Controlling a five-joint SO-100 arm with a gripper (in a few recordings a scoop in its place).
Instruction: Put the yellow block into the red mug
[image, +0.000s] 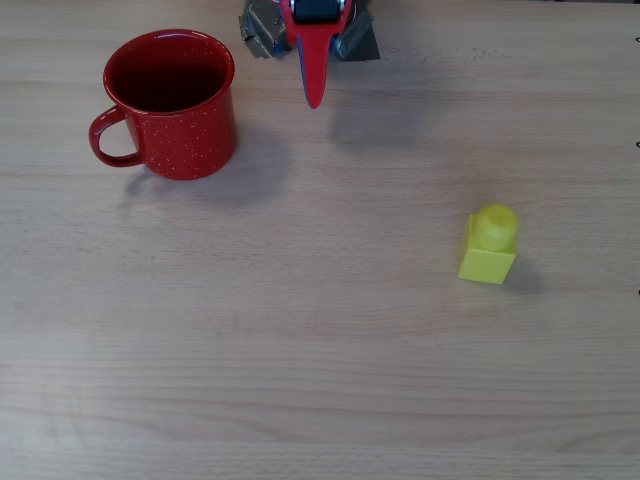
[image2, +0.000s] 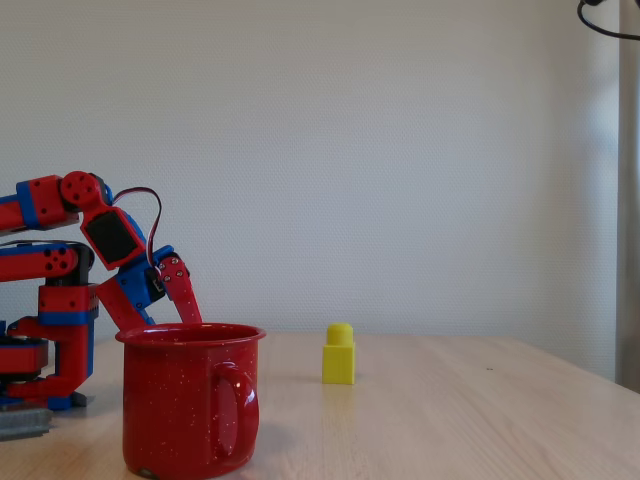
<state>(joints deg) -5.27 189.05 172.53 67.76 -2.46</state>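
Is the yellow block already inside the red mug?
No, in the overhead view the yellow block stands upright on the bare table, well apart from the red mug, whose dark inside holds nothing.

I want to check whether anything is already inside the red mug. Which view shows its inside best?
The overhead view: it looks down at a slant into the red mug, showing the dark red inside but little of the bottom, with nothing visible in it. The fixed view shows the mug side-on, only its outer wall, rim and handle, so the inside is hidden.
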